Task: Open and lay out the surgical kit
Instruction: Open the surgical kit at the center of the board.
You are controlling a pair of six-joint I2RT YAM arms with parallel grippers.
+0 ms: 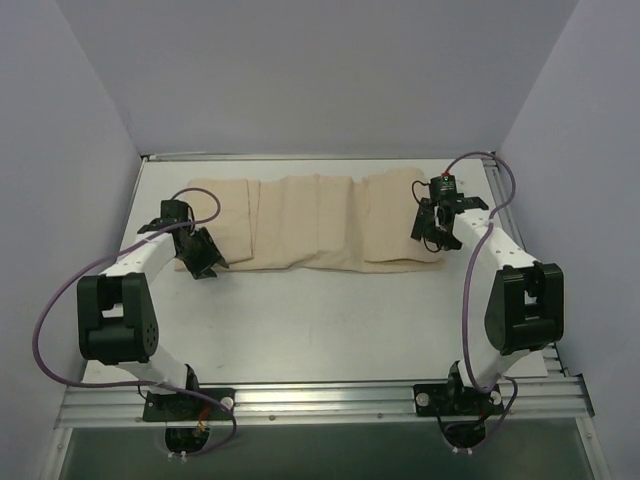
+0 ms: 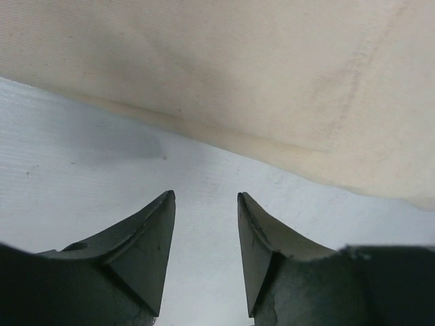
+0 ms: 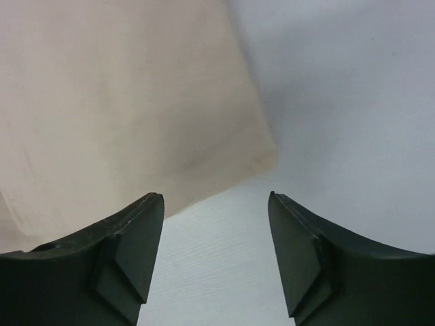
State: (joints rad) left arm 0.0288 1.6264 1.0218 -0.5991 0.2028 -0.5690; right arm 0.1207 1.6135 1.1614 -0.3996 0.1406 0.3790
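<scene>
The surgical kit shows only as its beige cloth wrap (image 1: 310, 222), folded into a long strip across the back half of the table; tray and forceps are hidden. My left gripper (image 1: 205, 255) hovers at the wrap's front left corner, open, with bare table between its fingers and the cloth edge (image 2: 258, 75) just ahead of my left gripper (image 2: 205, 195). Over the wrap's right end, my right gripper (image 1: 437, 228) stands open. In the right wrist view the cloth's corner (image 3: 136, 102) lies ahead and to the left of my right gripper (image 3: 216, 197), which holds nothing.
The white table (image 1: 330, 320) lies inside grey walls on three sides. A metal rail (image 1: 320, 400) carries both arm bases at the near edge. Purple cables (image 1: 60, 300) loop beside each arm.
</scene>
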